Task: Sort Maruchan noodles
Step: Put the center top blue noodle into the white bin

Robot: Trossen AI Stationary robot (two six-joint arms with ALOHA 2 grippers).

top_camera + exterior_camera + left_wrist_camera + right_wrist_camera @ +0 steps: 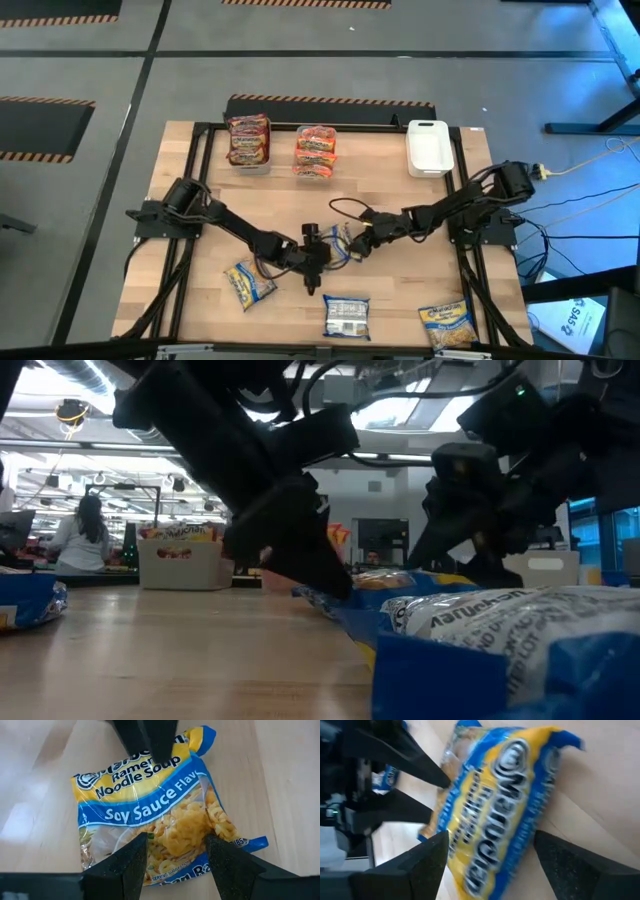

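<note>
Pale wooden worktop (pixel 390 290) on a grey floor marked with hazard stripes. Both grippers meet at its middle over one blue-yellow packet (pixel 165 815): the left gripper (pixel 175 852) straddles it with jaws apart, gripping nothing; the right gripper (pixel 487 857), part open, straddles it too. Three more blue packets (pixel 346 316) lie along the near edge. Along the far edge, two bins (pixel 249 142) hold red and orange packets, and a white bin (pixel 429 147) stands toward the right. Behind, a seated person (pixel 80 540).

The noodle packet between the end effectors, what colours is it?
Blue and yellow packet, white lettering; clearest in the left wrist view.
</note>
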